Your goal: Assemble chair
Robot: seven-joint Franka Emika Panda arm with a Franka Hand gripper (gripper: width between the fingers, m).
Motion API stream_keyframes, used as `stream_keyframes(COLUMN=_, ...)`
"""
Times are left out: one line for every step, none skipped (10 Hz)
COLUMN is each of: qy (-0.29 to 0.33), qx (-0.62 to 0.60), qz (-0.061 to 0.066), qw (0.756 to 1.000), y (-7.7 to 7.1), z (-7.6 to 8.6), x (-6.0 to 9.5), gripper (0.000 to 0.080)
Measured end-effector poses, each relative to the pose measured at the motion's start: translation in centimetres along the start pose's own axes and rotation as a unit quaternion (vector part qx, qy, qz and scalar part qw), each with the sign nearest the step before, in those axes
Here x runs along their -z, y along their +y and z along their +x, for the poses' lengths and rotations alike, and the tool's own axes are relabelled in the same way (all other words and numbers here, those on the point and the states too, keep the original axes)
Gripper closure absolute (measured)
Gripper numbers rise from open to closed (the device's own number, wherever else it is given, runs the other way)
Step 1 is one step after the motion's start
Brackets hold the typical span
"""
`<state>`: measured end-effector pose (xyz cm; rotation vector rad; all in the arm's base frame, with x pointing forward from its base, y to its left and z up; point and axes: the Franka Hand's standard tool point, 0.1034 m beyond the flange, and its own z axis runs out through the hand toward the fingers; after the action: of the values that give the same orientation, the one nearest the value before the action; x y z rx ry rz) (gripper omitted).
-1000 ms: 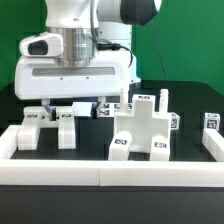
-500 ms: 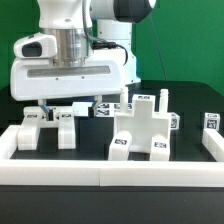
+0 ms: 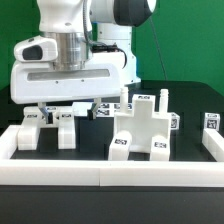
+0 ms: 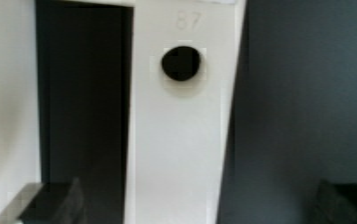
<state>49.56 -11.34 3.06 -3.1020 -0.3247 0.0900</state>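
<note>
Jaws visible from the exterior view: fingertips just below the broad white housing of the arm point(image 3: 70, 72), low over the bench point(image 3: 190, 100) on that view's left. Shown also in the wrist view, as two dim, blurred fingertips point(image 4: 47, 203) cut off by the frame, set wide apart and gripping nothing. Between them, touching neither, a white plank point(image 4: 184, 130) with one round dark hole point(image 4: 184, 62); near the hole a faint mark, readable as 87. Beside the plank, across a dark gap, another white part point(image 4: 1, 100), cropped by the frame.

From outside, hard to tell which part that plank is. Just under the housing, a white part with two tagged arms joined at the back point(image 3: 66, 130), tops in view. At centre, the biggest chair piece point(image 3: 140, 125), upright, tags on its front. Behind it, smaller parts half hidden. Near the exterior view's right edge, an end part point(image 3: 212, 122), foot lost behind the rail point(image 3: 110, 172).
</note>
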Motion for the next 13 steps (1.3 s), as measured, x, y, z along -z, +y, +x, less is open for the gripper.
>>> stream_keyframes(qy=-0.004, qx=0.000, qz=0.000, qw=1.000, y=0.0, z=-0.3, x=-0.5, gripper=0.0150)
stream_keyframes(qy=-0.006, qx=0.000, qz=0.000, qw=1.000, y=0.0, z=-0.4, x=-0.7, gripper=0.0150)
stream_keyframes(qy=-0.006, qx=-0.001, qz=-0.002, qw=1.000, y=0.1, z=-0.5, x=-1.0, gripper=0.0150)
stream_keyframes(qy=-0.007, qx=-0.001, qz=-0.003, qw=1.000, y=0.1, z=-0.7, x=-1.4, gripper=0.0150)
stream_keyframes(qy=-0.008, qx=-0.001, qz=-0.005, qw=1.000, y=0.2, z=-0.8, x=-1.7, gripper=0.0150)
stream_keyframes(qy=-0.009, qx=-0.001, qz=-0.007, qw=1.000, y=0.2, z=-0.9, x=-2.1, gripper=0.0150)
stream_keyframes(qy=-0.011, qx=0.000, qz=-0.007, qw=1.000, y=0.2, z=-1.1, x=-2.4, gripper=0.0150)
stream_keyframes(qy=-0.012, qx=-0.001, qz=-0.007, qw=1.000, y=0.2, z=-1.1, x=-2.5, gripper=0.0150)
stream_keyframes(qy=-0.012, qx=-0.001, qz=-0.007, qw=1.000, y=0.2, z=-1.1, x=-2.5, gripper=0.0150)
stream_keyframes(qy=-0.012, qx=0.000, qz=-0.007, qw=1.000, y=0.2, z=-1.1, x=-2.5, gripper=0.0150)
stream_keyframes(qy=-0.012, qx=0.000, qz=-0.007, qw=1.000, y=0.1, z=-1.1, x=-2.5, gripper=0.0150)
stream_keyframes(qy=-0.012, qx=0.000, qz=-0.006, qw=1.000, y=0.0, z=-1.0, x=-2.5, gripper=0.0150)
stream_keyframes(qy=-0.012, qx=0.002, qz=-0.006, qw=1.000, y=-0.2, z=-1.0, x=-2.6, gripper=0.0150)
